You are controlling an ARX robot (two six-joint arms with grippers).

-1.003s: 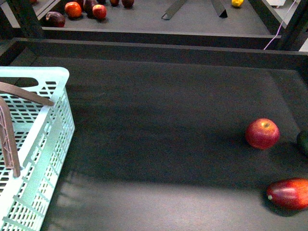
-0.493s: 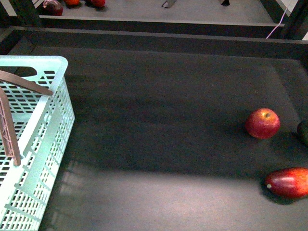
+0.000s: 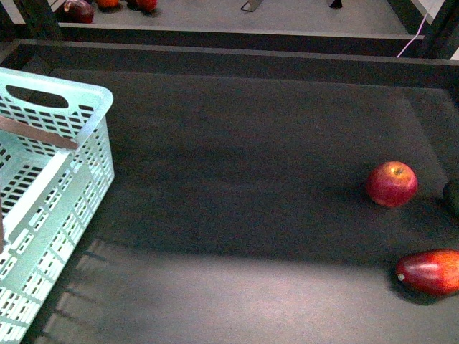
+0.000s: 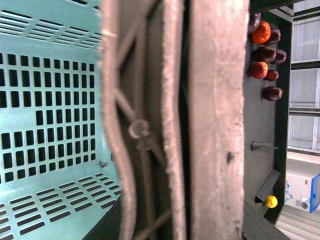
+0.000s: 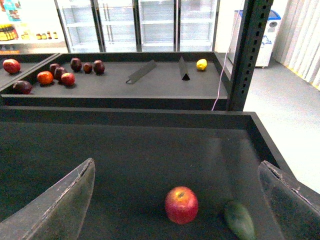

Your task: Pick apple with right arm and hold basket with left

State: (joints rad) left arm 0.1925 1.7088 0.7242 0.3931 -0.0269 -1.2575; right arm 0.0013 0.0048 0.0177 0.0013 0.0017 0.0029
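The apple (image 3: 391, 184), red with a yellow patch at its stem, rests on the dark table at the right. In the right wrist view the apple (image 5: 181, 204) lies ahead of my open right gripper (image 5: 176, 164), between the lines of its two fingers (image 5: 60, 205) and untouched. The mint basket (image 3: 72, 208) stands at the left edge, one mauve handle (image 3: 36, 134) lying across it. In the left wrist view the two handles (image 4: 215, 120) fill the middle, pressed together in my shut left gripper, whose fingers do not show. The basket's lattice wall (image 4: 50, 100) lies behind them.
A dark green fruit (image 3: 452, 197) lies just right of the apple, and an elongated red fruit (image 3: 430, 271) sits nearer the front. A raised black ledge (image 3: 229, 61) bounds the table's far side. Beyond it several fruits (image 5: 55, 75) and a yellow one (image 5: 201, 64) lie on another shelf.
The basket has shifted right and tilted, so its far wall with the hand hole now shows more fully. The upright handle has left the view. The apple has stayed put.
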